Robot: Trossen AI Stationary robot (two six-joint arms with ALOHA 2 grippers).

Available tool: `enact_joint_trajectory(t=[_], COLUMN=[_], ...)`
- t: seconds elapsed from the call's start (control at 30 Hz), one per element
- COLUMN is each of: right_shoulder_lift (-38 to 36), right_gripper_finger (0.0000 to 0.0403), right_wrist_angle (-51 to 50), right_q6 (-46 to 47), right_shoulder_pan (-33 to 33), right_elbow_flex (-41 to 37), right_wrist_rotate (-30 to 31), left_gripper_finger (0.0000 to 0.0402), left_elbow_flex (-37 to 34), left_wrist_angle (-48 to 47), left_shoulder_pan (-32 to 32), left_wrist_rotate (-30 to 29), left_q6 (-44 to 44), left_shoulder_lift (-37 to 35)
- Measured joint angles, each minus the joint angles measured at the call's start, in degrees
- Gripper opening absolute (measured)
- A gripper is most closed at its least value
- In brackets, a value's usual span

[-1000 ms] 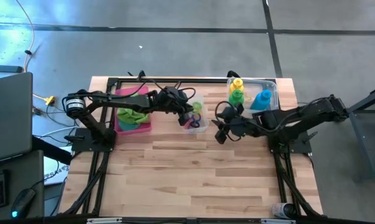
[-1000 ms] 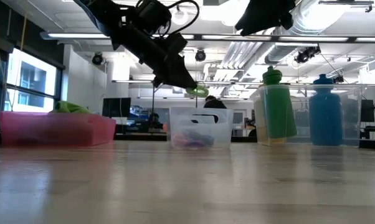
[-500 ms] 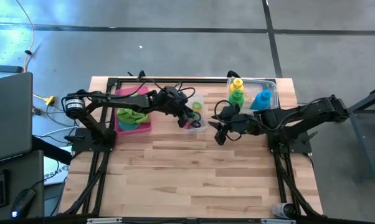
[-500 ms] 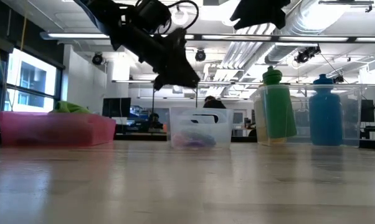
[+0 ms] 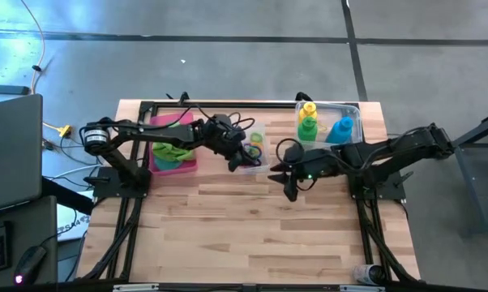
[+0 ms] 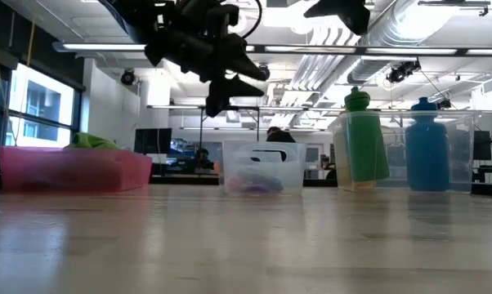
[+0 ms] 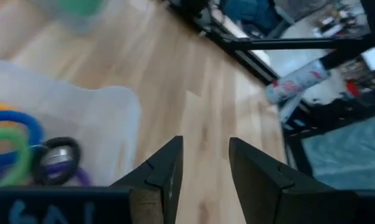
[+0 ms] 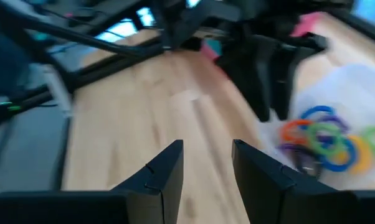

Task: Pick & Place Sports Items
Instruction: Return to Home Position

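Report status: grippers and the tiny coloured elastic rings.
Left gripper open above small clear plastic box. Right gripper open, raised beside it. Box holds coloured elastic rings.

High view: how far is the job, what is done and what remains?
Done: three bottles stand in the large clear box, both towels lie in the pink tray, the rings lie in the small clear box. In hand: nothing; left gripper and right gripper hang open by the small box. Left: no loose item shows on the table, so likely only the return home.
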Motion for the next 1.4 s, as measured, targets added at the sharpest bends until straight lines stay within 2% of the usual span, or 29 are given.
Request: enact_joint_trajectory(t=[0.23, 0.37, 0.5, 0.7, 0.83, 0.97, 1.03, 1.23, 1.4], right_shoulder_lift=[-0.4, -0.8, -0.7, 0.2, -0.1, -2.3, -4.3, -10.4, -12.3], right_gripper_finger=[0.0128, 0.0128, 0.0128, 0.0128, 0.0128, 0.0128, 0.0128, 0.0128, 0.0128], right_wrist_angle=[8.5, 12.9, 13.0, 13.0, 14.6, 15.0, 16.3, 15.6, 12.1], right_q6=[-0.1, -0.4, -0.3, -0.4, -0.5, -0.9, -2.0, -9.9, -12.5], right_shoulder_pan=[0.0, 0.6, 1.7, 3.5, 3.4, 5.0, 6.3, 9.1, 8.7], right_elbow_flex=[0.0, 0.0, 0.0, 0.0, 0.0, 0.0, 0.0, 0.0, 0.0], right_wrist_rotate=[-12.3, -18.6, -22.0, -22.1, -20.2, -10.7, -7.3, -2.7, 2.4], left_gripper_finger=[0.0128, 0.0128, 0.0128, 0.0128, 0.0128, 0.0128, 0.0128, 0.0128, 0.0128], left_elbow_flex=[0.0, 0.0, 0.0, 0.0, 0.0, -0.2, -0.1, -0.1, -0.1], left_wrist_angle=[8.6, 13.2, 16.0, 16.2, 16.0, 17.8, 18.0, 17.2, 7.5], left_shoulder_pan=[-3.0, -5.1, -7.7, -11.2, -11.9, -12.9, -13.8, -17.5, -17.7], left_wrist_rotate=[7.4, 7.6, 7.7, 7.6, 6.2, -2.7, -6.9, -18.6, -21.1], left_q6=[-1.6, -2.2, -3.8, -3.9, -3.3, -0.3, 2.3, 13.5, 17.3], left_shoulder_lift=[-0.3, -1.3, -1.3, -1.3, -1.3, -2.5, -4.9, -13.7, -22.5])
